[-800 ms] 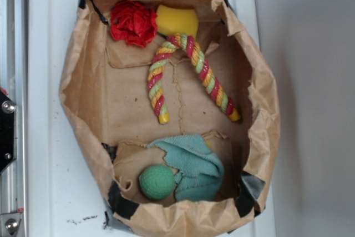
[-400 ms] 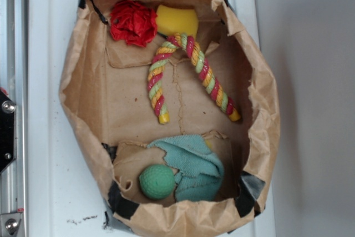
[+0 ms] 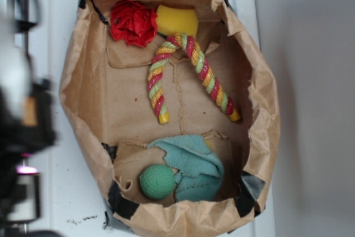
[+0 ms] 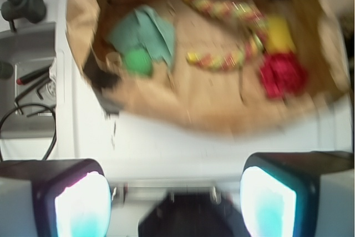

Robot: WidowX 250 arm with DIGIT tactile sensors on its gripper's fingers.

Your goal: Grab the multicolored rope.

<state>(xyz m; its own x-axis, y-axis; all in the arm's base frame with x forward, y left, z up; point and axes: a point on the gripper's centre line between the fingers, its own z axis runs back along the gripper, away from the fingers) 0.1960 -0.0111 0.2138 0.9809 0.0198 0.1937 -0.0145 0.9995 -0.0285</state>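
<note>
Only the wrist view shows the claw (image 4: 176, 192): its two pads spread wide, holding nothing, over bare white worktop (image 4: 183, 142) outside the brown paper bag (image 4: 83, 20). The exterior view shows the arm only as a dark blur at the left edge. In that view the multicolored rope (image 3: 188, 76) lies as a twisted V on the bag's floor, between the red ruffled ball (image 3: 133, 22) and the teal cloth (image 3: 197, 165), with crumpled paper walls all round.
</note>
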